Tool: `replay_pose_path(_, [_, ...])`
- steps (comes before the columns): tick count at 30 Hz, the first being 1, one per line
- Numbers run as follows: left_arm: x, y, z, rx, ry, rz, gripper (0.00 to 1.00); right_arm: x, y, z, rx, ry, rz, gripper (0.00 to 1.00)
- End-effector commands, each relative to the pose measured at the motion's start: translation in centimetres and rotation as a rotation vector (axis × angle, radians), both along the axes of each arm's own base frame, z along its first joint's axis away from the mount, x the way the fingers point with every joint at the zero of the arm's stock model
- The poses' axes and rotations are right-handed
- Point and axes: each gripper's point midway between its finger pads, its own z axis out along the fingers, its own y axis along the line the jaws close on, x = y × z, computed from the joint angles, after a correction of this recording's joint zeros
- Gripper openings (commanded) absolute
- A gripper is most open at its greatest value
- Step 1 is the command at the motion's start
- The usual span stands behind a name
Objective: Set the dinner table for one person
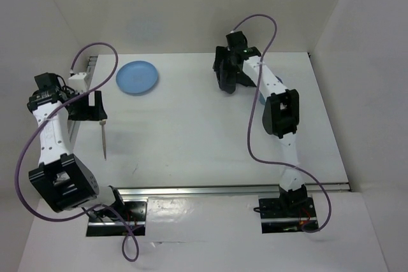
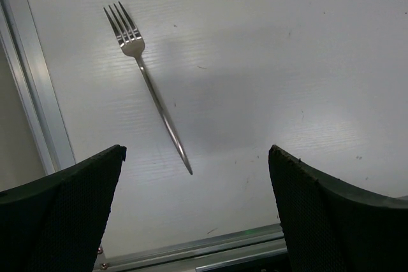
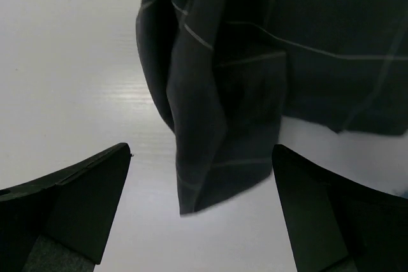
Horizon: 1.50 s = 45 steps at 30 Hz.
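Note:
The dinner table [image 1: 191,132] is a white tabletop with aluminium rails. A silver fork [image 1: 104,139] lies on it near the left edge. In the left wrist view the fork [image 2: 150,87] lies ahead of the fingers, tines pointing away. My left gripper [image 1: 87,109] is open and empty high above the table near the fork. A blue plate [image 1: 137,78] sits at the back left. My right gripper [image 1: 228,82] is open and empty at the back middle, over a crumpled dark grey grid-lined cloth mat [image 3: 217,93], whose folded corner lies between the open jaws [image 3: 201,211].
Aluminium rails run along the table's left edge [image 2: 32,93] and the near edge [image 1: 229,189]. A small bit of something blue [image 1: 261,100] shows under the right arm. White walls enclose the table at the back and on both sides.

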Motion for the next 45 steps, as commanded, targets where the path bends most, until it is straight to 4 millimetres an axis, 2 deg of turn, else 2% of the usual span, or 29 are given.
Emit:
replay_pose_path(1, [0.9,-0.5,0.7,-0.057,-0.005,-0.004,1.00,3.2,4.0,1.6,0.035,-0.150,0.126,1.00])
replay_pose_path(4, [1.0,-1.2,0.4,-0.103,0.009,-0.035,1.00,3.3,5.0,-1.4,0.052,-0.110,0.170,0.91])
replay_pose_path(5, [1.0,-1.2,0.4,-0.103,0.009,-0.035,1.00,3.3,5.0,-2.4,0.049,-0.100,0.170,0.81])
replay_pose_path(6, [1.0,-1.2,0.4,-0.103,0.009,-0.035,1.00,3.5,4.7,-2.4,0.037,-0.103,0.157,0.63])
replay_pose_path(7, [1.0,-1.4,0.4,-0.110,0.005,-0.039,1.00,3.1,4.4,-2.8,0.029,-0.079,0.138,0.21])
replay_pose_path(8, [1.0,-1.4,0.4,-0.110,0.005,-0.039,1.00,2.6,5.3,-1.8,0.026,-0.094,0.149,0.06])
replay_pose_path(9, [0.9,-1.7,0.1,-0.125,0.011,-0.044,1.00,1.8,5.7,-1.4,0.020,-0.093,0.156,0.00])
replay_pose_path(10, [1.0,-2.0,0.2,-0.136,-0.001,-0.063,1.00,0.7,6.6,1.9,0.030,-0.138,0.192,0.00])
replay_pose_path(11, [0.8,-2.3,0.5,-0.142,-0.007,-0.077,1.00,-0.8,8.8,3.5,0.017,-0.174,0.275,0.00])
replay_pose_path(12, [0.5,-2.7,0.2,-0.163,0.005,-0.082,0.99,-2.8,9.8,3.3,0.003,-0.154,0.325,0.00])
replay_pose_path(13, [0.4,-2.9,0.6,-0.157,-0.012,-0.096,0.99,-4.7,10.4,7.7,0.018,-0.219,0.357,0.00])
replay_pose_path(14, [0.2,-3.3,0.2,-0.160,0.002,-0.113,0.99,-7.2,12.0,8.7,0.024,-0.217,0.389,0.00])
replay_pose_path(16, [-0.1,-3.5,0.3,-0.140,-0.005,-0.129,0.99,-11.6,12.3,7.8,0.066,-0.129,0.428,0.00])
replay_pose_path(17, [-0.1,-3.5,0.3,-0.140,-0.005,-0.129,0.99,-14.2,12.3,10.7,0.144,-0.138,0.431,0.00])
replay_pose_path(18, [-0.3,-3.9,0.3,-0.132,-0.007,-0.151,0.99,-16.0,12.0,10.6,0.179,-0.100,0.441,0.00])
replay_pose_path(19, [-0.3,-3.7,0.2,-0.115,-0.005,-0.156,0.99,-18.7,11.8,8.2,0.212,-0.005,0.472,0.00])
replay_pose_path(20, [-0.3,-4.0,0.3,-0.098,-0.010,-0.174,0.99,-20.4,11.5,10.7,0.280,-0.035,0.471,0.00])
replay_pose_path(22, [-0.3,-4.1,0.3,-0.090,-0.004,-0.180,0.99,-23.4,11.8,10.3,0.359,0.013,0.534,0.00])
replay_pose_path(25, [-0.2,-4.6,0.5,-0.081,0.000,-0.198,0.99,-26.0,12.5,13.7,0.482,-0.032,0.624,0.00])
replay_pose_path(28, [-0.1,-5.8,0.8,-0.085,0.002,-0.231,0.99,-25.9,12.0,15.2,0.516,-0.062,0.590,0.00])
replay_pose_path(30, [0.2,-6.8,1.4,-0.079,-0.001,-0.254,0.99,-24.8,10.9,12.8,0.492,0.007,0.491,0.07])
replay_pose_path(32, [0.5,-7.5,1.4,-0.077,0.007,-0.275,0.99,-23.1,9.2,10.3,0.470,0.087,0.420,0.27])
replay_pose_path(33, [0.4,-8.4,0.9,-0.068,0.033,-0.304,0.99,-22.1,9.0,7.5,0.447,0.166,0.385,0.40])
replay_pose_path(35, [0.6,-10.0,0.9,-0.010,0.044,-0.373,0.99,-21.0,8.6,4.2,0.413,0.280,0.348,0.83])
replay_pose_path(36, [0.9,-10.7,0.9,0.020,0.038,-0.401,0.99,-20.4,8.1,4.7,0.408,0.266,0.330,0.90])
replay_pose_path(37, [1.1,-11.4,0.8,0.062,0.032,-0.450,0.99,-19.6,8.1,2.6,0.378,0.304,0.317,1.00])
replay_pose_path(39, [1.2,-13.4,0.9,0.130,0.019,-0.536,1.00,-17.5,6.5,1.8,0.338,0.281,0.246,1.00])
replay_pose_path(41, [0.5,-17.0,0.7,0.202,0.018,-0.678,1.00,-16.4,4.1,1.2,0.352,0.301,0.150,1.00])
replay_pose_path(45, [-3.1,-23.7,-1.7,0.292,0.060,-0.967,1.00,-18.5,1.3,2.8,0.367,0.230,0.091,1.00])
